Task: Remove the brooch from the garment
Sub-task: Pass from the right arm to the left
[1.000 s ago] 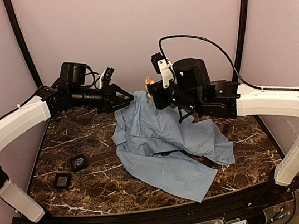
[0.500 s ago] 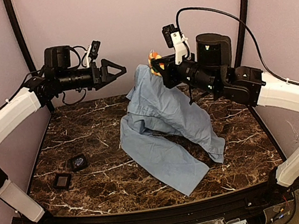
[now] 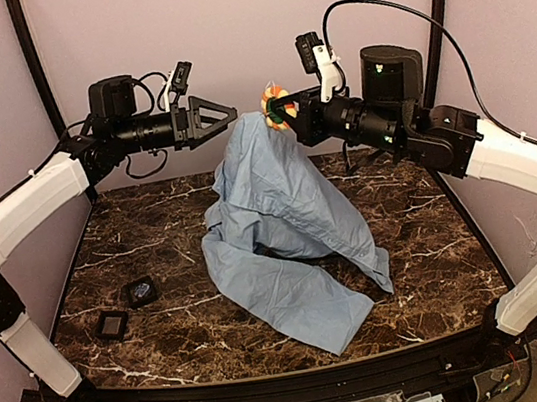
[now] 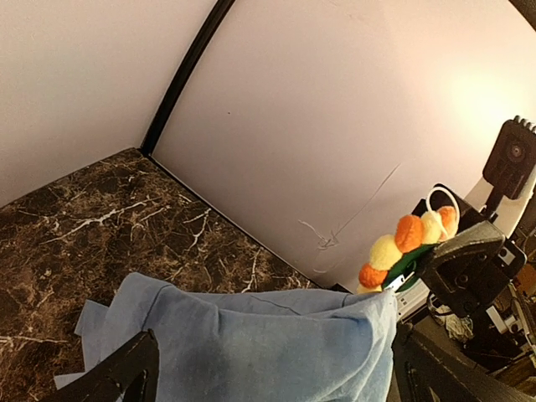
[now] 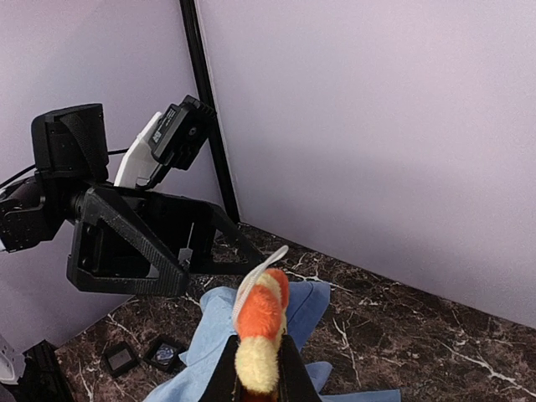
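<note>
The brooch (image 3: 277,107), a flower of orange and yellow petals round a green centre, is pinched in my shut right gripper (image 3: 283,110) high above the table. The light blue garment (image 3: 278,199) hangs from it like a tent, with its lower part resting on the marble. In the right wrist view the brooch (image 5: 261,322) sticks up between the fingers of the right gripper (image 5: 260,377), with the garment (image 5: 205,352) below. My left gripper (image 3: 231,116) is open just left of the fabric peak. Its wrist view shows the garment (image 4: 251,343) between the spread fingers (image 4: 126,377) and the brooch (image 4: 406,247) beyond.
Two small black square pads (image 3: 140,291) (image 3: 112,324) lie on the marble table (image 3: 153,238) at the left. Pale walls and black corner posts (image 3: 37,84) close in the back and sides. The two grippers face each other closely.
My right gripper has risen with the brooch and pulled the garment up into a tent. My left gripper has opened, let go of the fabric and risen alongside.
</note>
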